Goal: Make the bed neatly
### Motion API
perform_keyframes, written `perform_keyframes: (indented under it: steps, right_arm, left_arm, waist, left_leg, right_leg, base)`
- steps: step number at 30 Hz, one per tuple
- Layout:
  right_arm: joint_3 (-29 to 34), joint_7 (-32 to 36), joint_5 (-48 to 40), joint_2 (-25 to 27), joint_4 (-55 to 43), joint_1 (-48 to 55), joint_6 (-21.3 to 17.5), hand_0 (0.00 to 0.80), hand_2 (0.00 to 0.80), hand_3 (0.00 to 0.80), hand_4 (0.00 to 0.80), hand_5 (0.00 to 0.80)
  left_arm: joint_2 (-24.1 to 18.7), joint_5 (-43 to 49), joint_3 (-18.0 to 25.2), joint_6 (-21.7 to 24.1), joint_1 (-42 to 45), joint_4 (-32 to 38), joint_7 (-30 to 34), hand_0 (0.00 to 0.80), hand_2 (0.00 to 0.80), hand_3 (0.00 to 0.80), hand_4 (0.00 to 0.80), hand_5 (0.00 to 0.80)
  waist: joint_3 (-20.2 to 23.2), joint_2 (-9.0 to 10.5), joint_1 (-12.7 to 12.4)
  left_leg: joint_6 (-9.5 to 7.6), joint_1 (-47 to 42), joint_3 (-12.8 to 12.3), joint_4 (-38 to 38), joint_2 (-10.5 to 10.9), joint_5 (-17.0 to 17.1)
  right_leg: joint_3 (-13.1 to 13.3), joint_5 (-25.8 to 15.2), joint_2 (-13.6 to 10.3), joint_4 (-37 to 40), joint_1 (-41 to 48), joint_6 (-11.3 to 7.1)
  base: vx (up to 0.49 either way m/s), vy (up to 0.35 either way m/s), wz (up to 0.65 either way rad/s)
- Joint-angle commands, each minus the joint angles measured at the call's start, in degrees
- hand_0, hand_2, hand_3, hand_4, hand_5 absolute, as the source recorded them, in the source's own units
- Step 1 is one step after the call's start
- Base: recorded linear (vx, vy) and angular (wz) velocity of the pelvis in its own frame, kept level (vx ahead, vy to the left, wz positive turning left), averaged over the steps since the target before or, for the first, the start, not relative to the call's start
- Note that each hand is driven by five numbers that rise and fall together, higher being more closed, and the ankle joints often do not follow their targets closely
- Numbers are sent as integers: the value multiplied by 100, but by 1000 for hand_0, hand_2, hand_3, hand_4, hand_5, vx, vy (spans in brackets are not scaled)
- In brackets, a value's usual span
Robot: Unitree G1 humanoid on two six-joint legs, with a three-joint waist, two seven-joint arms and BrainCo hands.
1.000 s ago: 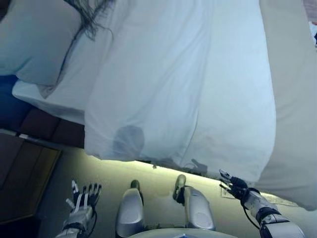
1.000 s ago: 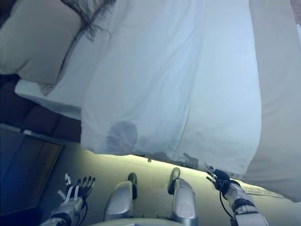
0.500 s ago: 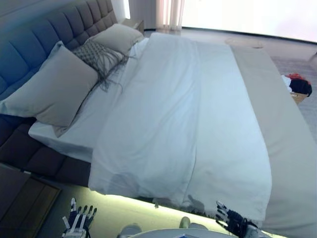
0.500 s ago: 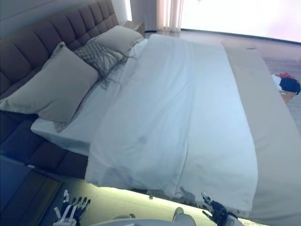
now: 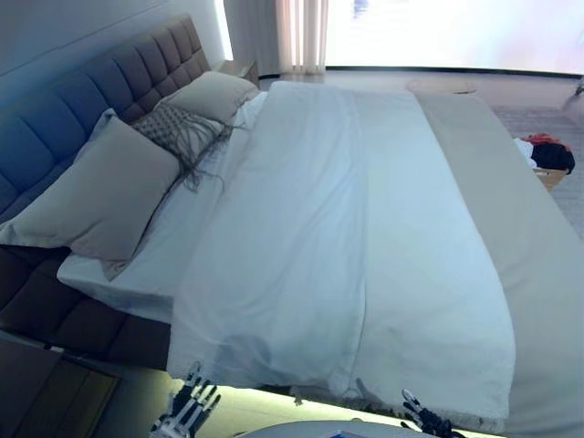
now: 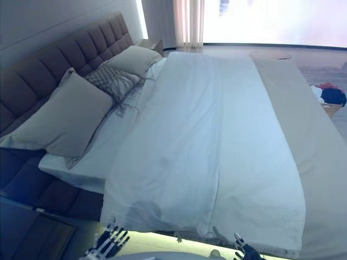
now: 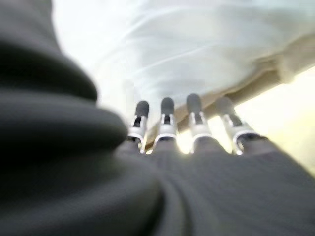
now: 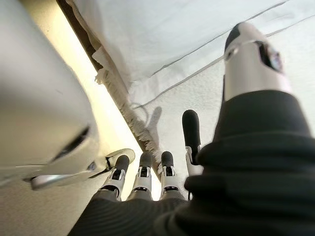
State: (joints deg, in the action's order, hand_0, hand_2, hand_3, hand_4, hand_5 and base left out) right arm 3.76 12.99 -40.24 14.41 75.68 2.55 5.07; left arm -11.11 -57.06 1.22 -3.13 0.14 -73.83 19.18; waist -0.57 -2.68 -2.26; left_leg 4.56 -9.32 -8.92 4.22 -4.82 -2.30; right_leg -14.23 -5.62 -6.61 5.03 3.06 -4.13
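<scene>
**Both hands empty above the duvet's near hem; left hand nearer the slack corner**

Left hand [image 5: 187,411]: fingers straight and spread, holding nothing. It sits low at the near side of the bed, just above the hanging edge of the white duvet [image 5: 356,228]. Left wrist view agrees: fingertips [image 7: 166,106] extended in a row, pointing at the white cloth, not touching it as far as I can tell.

Right hand [image 6: 242,251]: also spread and empty, just above the duvet's near hem further toward the foot. Right wrist view shows straight fingers [image 8: 143,164] next to the fringed edge of the beige bedspread [image 5: 525,228], apart from it.

Key relation: the duvet lies down and forward of both hands. Its long axis runs away from the robot, near side to the window side. It drapes over the near edge of the mattress, hem lower than both hands. Headboard end is to the robot's left, with the large grey-beige pillow [image 5: 105,196], a fringed patterned cushion [image 5: 173,128] and a second plain pillow [image 5: 212,93] against the grey tufted headboard [image 5: 82,91].

Judgement: duvet's head-end edge stops short of the pillows, bare white sheet [image 5: 137,269] showing between. Left hand is nearer that corner, so it's the likelier one to grab and pull toward the headboard; right hand suits the hem at the foot side. Either needs to come down to reach cloth.
</scene>
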Motion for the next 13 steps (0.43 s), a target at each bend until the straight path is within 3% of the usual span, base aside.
perform_keyframes:
  steps: [1, 5, 13]
  right_arm:
    - [-162, 7, 597, -304, 344, -386, -325, 0, 0, 0, 0, 0]
    - [-515, -60, 707, -463, 233, -411, -374, 0, 0, 0, 0, 0]
    - [-761, -28, 646, -526, 124, -406, -353, 0, 0, 0, 0, 0]
  left_arm:
    - [213, -117, 100, 52, -361, -468, -158, 0, 0, 0, 0, 0]
    - [341, 269, -38, -15, -340, -552, -238, 0, 0, 0, 0, 0]
    - [213, 89, -92, 111, -479, -486, -269, 0, 0, 0, 0, 0]
  waist:
    - [-73, 267, 119]
    - [-101, 368, 68]
    - [-148, 419, 102]
  left_leg:
    - [-110, 278, 57, 2, 72, 195]
    - [-143, 268, 102, -7, 82, 191]
    - [-175, 239, 110, -1, 92, 175]
  right_leg:
    - [-53, 156, -341, -34, 343, -290]
    - [-62, 128, -355, -49, 362, -302]
    - [-38, 117, -380, -88, 352, -334]
  base:
    - [63, -28, -3]
    - [40, -31, 1]
    - [25, -6, 1]
